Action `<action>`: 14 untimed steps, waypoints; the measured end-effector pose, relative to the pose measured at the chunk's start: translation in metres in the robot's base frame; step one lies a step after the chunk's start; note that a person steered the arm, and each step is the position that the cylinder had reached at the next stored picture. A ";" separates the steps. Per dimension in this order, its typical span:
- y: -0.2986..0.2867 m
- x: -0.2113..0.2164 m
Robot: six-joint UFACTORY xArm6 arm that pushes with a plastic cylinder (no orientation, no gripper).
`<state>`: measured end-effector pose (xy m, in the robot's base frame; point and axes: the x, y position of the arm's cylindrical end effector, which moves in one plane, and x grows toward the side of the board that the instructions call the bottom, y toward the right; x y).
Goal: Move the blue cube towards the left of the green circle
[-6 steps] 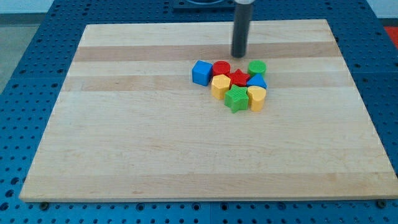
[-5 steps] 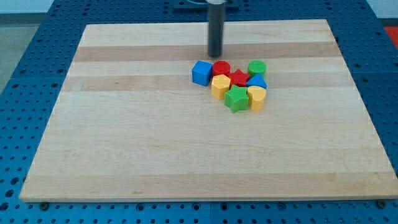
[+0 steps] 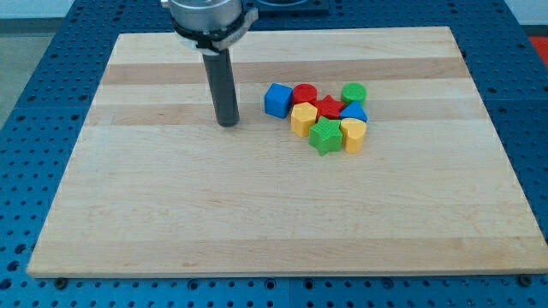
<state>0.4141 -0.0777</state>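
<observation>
A: Position of my tip (image 3: 228,124)?

B: Down on the wooden bench (image 3: 257,214), to the view's left of the block cluster and slightly lower in the view than the blue cube (image 3: 276,100). Near the cube, but apart from it; bare wood visible between.

A: Claw state?

B: No claw fitted. Only a straight dark rod under a grey collar at the view's top, so nothing open, closed or gripping.

A: Blue cube location?

B: Leftmost piece of the cluster, about midway across the bench in the upper half. Pressed against the red cylinder (image 3: 304,92) on its right side. Just above and left of the yellow block (image 3: 303,119).

A: Green circle?

B: Green circle (image 3: 354,92) at the cluster's upper right, on the same row as the cube. Red cylinder and red star (image 3: 330,107) between the two.

A: Remaining pieces?

B: Second blue block (image 3: 354,112) just below the green circle, shape unclear. Green star (image 3: 324,135) at the bottom of the group, second yellow block (image 3: 353,134) to its right, touching. All eight packed tight.

A: Surroundings?

B: Blue perforated surface (image 3: 34,85) around the bench on all sides.
</observation>
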 end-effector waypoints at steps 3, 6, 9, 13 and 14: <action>0.031 -0.001; 0.044 -0.042; 0.069 -0.084; 0.117 -0.129; 0.123 -0.129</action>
<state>0.2849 0.0454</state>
